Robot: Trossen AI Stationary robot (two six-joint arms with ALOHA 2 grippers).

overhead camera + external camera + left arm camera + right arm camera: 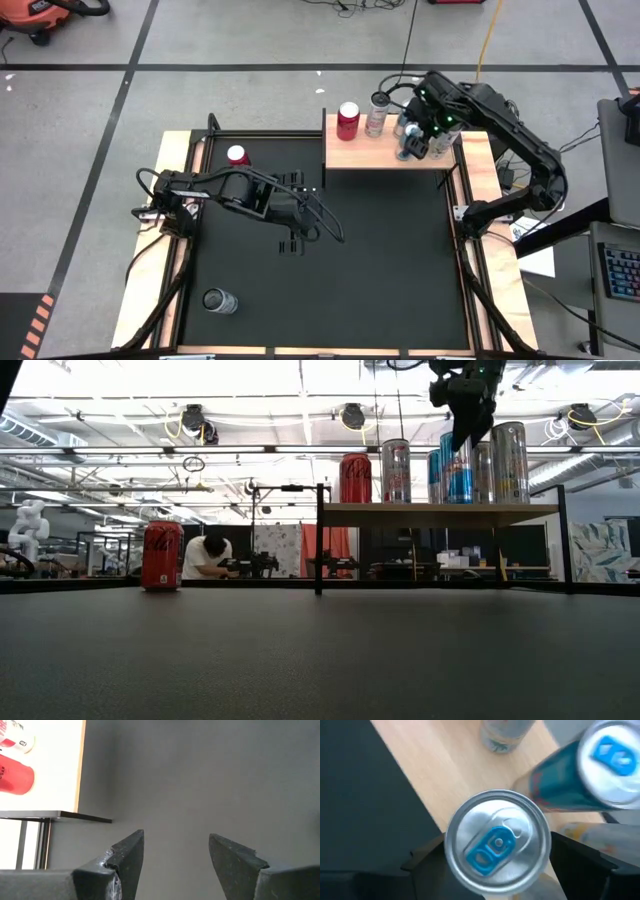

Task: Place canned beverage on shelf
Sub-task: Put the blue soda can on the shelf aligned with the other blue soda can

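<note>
The shelf (350, 155) is a pale-wood board on black supports at the table's far edge. On it stand a red can (347, 120), a silver can (377, 113) and several tall cans at its right end. My right gripper (420, 135) hangs over that right end, pointing steeply down. Its open fingers stand on either side of a silver can with a blue tab (497, 842), which stands upright on the shelf board (435, 765). My left gripper (176, 840) hovers open over the bare black table middle (330, 232), with nothing between its fingers. My right gripper comes at the blue-tab can from above, one finger (427, 860) on each side of its upper wall. The can's top hides the inner faces of the fingers, so I cannot tell whether they touch it. The can stands upright on the shelf.
A red can (238, 156) stands on the table at the far left, beside the shelf. A silver can (220, 300) is near the front left corner. Another blue-tab can (600, 765) crowds the right gripper's far side. A person (205, 555) bends over in the room beyond.
</note>
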